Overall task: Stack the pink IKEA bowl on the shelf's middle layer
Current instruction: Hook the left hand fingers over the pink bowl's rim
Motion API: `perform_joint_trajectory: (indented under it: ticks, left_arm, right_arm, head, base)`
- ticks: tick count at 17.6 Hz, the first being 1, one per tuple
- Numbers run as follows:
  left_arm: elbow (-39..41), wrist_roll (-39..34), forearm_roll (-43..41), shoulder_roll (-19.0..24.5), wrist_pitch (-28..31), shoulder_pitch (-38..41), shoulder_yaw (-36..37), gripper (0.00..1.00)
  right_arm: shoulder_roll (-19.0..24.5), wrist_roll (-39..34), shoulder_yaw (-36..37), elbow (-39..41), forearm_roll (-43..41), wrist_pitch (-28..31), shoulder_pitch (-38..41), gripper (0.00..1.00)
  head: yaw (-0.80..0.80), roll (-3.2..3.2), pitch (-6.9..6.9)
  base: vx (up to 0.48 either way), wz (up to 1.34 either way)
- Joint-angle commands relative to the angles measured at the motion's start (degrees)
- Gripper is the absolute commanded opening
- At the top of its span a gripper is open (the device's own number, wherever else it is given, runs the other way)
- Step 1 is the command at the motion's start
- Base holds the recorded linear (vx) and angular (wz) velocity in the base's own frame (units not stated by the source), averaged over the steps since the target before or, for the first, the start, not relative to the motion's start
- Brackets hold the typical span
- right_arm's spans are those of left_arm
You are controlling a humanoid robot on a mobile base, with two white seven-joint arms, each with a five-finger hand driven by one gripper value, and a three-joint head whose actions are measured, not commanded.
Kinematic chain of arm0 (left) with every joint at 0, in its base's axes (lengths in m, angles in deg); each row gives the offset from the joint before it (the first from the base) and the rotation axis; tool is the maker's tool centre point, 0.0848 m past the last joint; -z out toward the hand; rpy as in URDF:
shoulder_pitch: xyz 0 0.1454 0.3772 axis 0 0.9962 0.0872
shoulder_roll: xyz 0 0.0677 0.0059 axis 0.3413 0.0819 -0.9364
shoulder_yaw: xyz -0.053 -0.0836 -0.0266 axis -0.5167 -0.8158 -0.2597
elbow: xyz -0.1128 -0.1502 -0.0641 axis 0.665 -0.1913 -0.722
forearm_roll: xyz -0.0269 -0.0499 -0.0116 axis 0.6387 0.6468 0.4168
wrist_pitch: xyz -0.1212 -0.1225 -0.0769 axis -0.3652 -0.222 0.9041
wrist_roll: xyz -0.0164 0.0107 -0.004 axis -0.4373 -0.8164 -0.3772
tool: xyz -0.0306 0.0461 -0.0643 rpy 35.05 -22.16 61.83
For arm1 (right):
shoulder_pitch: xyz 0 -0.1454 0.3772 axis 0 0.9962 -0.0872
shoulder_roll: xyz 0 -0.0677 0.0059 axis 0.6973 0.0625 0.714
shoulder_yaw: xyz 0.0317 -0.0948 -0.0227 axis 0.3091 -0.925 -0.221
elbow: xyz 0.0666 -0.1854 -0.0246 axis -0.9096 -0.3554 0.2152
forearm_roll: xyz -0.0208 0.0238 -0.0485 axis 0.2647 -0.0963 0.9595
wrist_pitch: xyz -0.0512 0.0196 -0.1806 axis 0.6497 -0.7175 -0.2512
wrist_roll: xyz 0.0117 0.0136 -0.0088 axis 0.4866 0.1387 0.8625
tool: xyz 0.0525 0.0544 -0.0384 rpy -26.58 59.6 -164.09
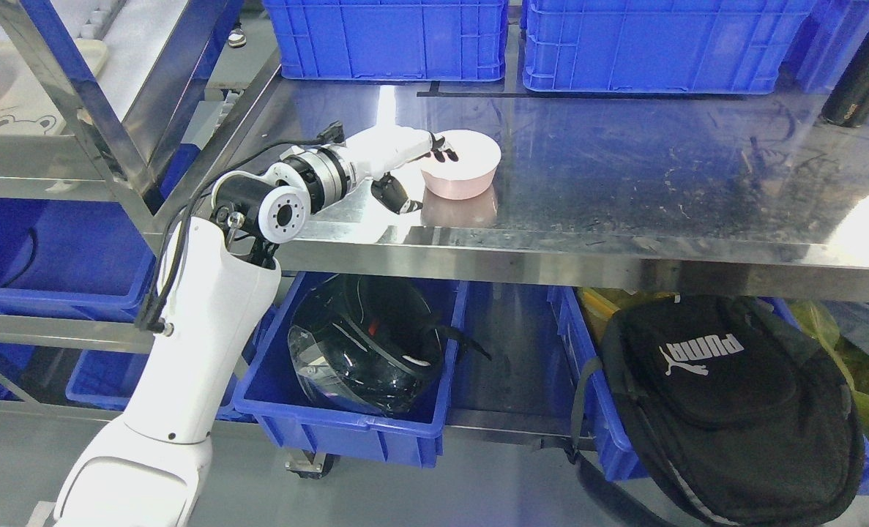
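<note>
Pink bowl (462,172) on steel shelf (624,183), left robot hand (405,165) reaching for its left rim

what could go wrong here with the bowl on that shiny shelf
The left robot hand reaches for the pink bowl only at its left rim, fingertips over the edge and thumb below, so the bowl might tip or slip. The steel shelf looks slick, so a nudge could slide the bowl towards the front edge.

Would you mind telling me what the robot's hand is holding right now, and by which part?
The left hand holds nothing yet; it is reaching for the pink bowl at its left rim: fingers over the edge, thumb outside the wall. The bowl rests on the steel shelf.
</note>
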Motion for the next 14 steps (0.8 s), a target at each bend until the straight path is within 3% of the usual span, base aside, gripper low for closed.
perform_joint_trajectory:
  ticks: [1,9,11,14]
  left_arm:
    - [-5.0,0.0,-3.2,-3.5,-0.4,-0.6,2.6,0.59]
    - [-13.6,0.0,-5.3,-6.7,-3.5,-4.2,2.1,0.41]
    - [-15.6,0.0,-5.4,-6.7,-4.6,-5.7,1.8,0.32]
    - [-17.9,0.0,-5.5,-7.1,-13.3,-5.4,-2.1,0.13]
  right_arm:
    - [-1.0,0.0,0.0,1.0,0.0,0.0,1.3,1.00]
    - [-1.0,0.0,0.0,1.0,0.0,0.0,1.3,1.00]
    - [-1.0,0.0,0.0,1.0,0.0,0.0,1.3,1.00]
    - [-1.0,0.0,0.0,1.0,0.0,0.0,1.3,1.00]
  head:
    - [0.00,0.00,0.00]
    - [0.00,0.00,0.00]
    - [0.00,0.00,0.00]
    - [0.00,0.00,0.00]
  base:
    - [0.000,0.00]
    - [0.000,0.00]
    - [0.000,0.00]
    - [0.000,0.00]
